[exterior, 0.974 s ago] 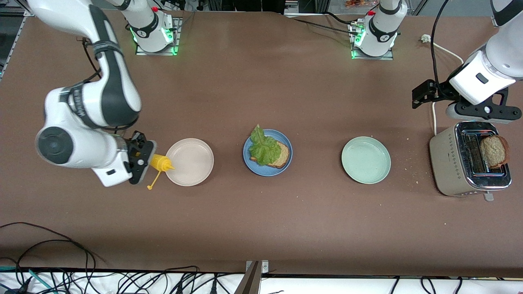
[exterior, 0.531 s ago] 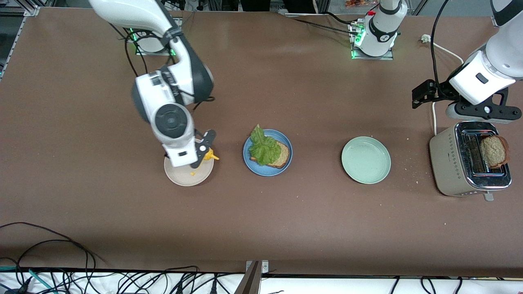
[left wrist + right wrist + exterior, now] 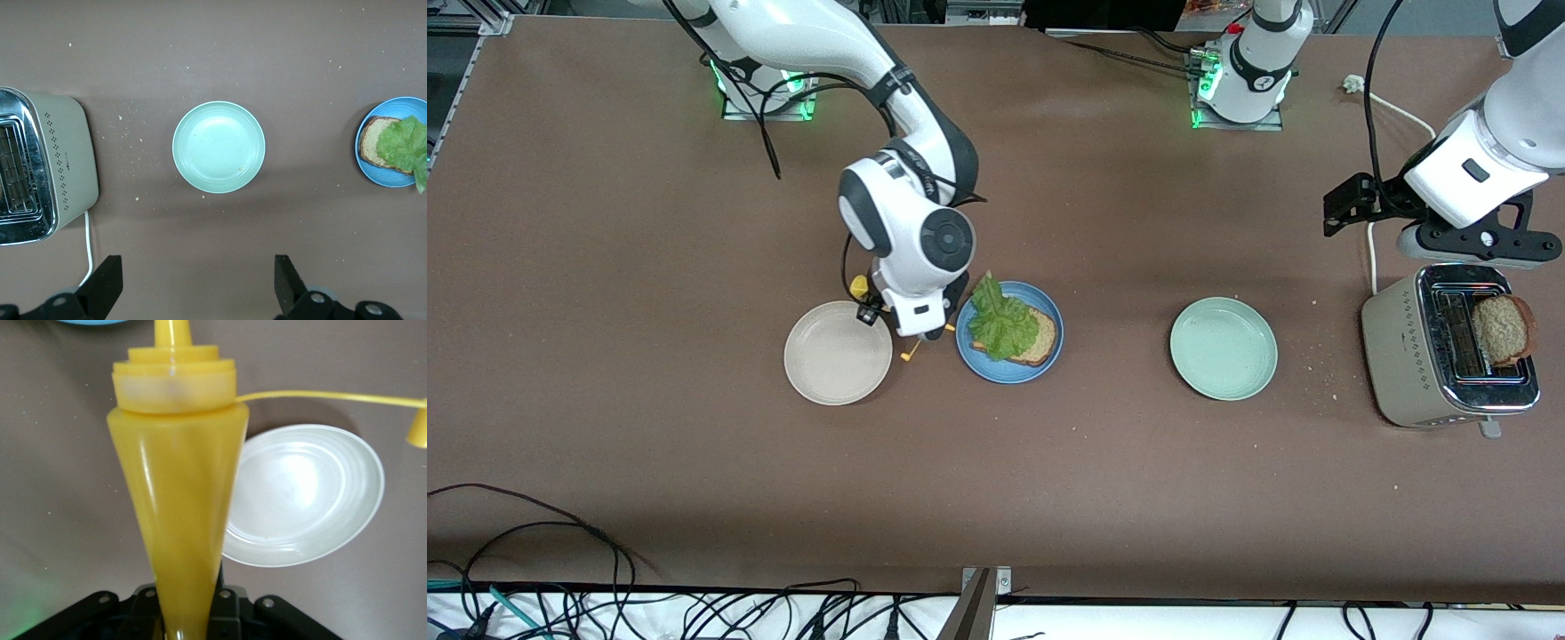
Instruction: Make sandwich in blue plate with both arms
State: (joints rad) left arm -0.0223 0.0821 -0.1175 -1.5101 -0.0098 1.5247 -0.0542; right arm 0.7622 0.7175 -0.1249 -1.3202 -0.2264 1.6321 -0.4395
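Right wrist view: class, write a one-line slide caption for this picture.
Right gripper shut on a yellow squeeze bottle, its cap dangling, above the cream-white plate and brown table.

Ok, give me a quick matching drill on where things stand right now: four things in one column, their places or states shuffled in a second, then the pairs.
Things:
1. lettuce
2. loose bread slice
3. mustard bottle
4. green plate

Places or states:
A. held in the shut right gripper, between the white plate and the blue plate
B. bare, between the blue plate and the toaster
C. on the bread in the blue plate
D. standing up out of a toaster slot, off to the side of the open left gripper

Pairs: 1-C, 2-D, 3-A, 4-B
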